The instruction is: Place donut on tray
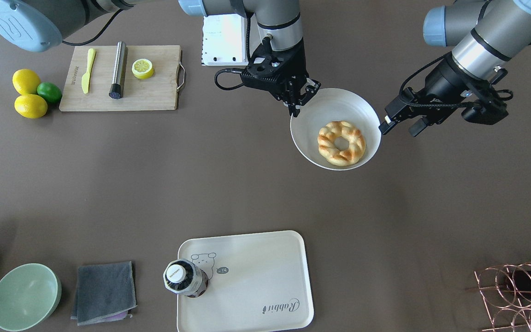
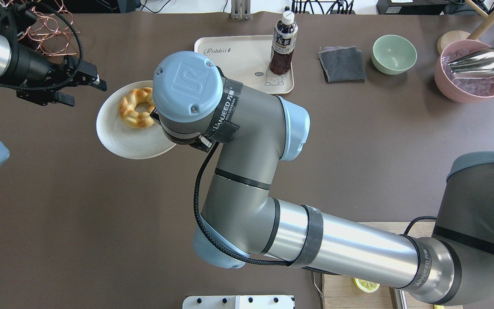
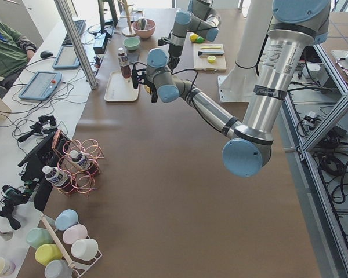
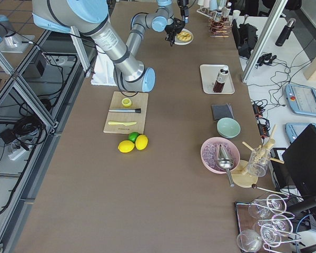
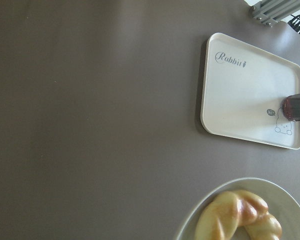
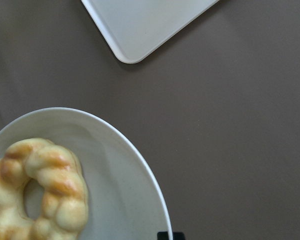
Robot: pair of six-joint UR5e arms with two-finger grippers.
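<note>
The donut [image 1: 341, 143] is a golden-brown braided ring lying in a round white plate [image 1: 339, 99]. It also shows in the overhead view [image 2: 137, 107] and in both wrist views [image 5: 240, 217] [image 6: 40, 190]. My right gripper [image 1: 300, 105] is shut on the plate's rim on the robot's side, and the plate looks tilted. My left gripper [image 1: 401, 127] is open and empty beside the plate's opposite rim. The cream-white tray [image 1: 256, 276] with the "Rabbit" script lies at the table's far side, apart from the plate, with no donut on it.
A dark drink bottle [image 1: 185, 276] stands on the tray's bear corner. A grey cloth [image 1: 104, 293] and a green bowl [image 1: 25, 296] lie beside the tray. A wooden cutting board [image 1: 155, 92] holds a lemon half. A copper wire rack [image 1: 519, 295] stands at the far corner on the left arm's side.
</note>
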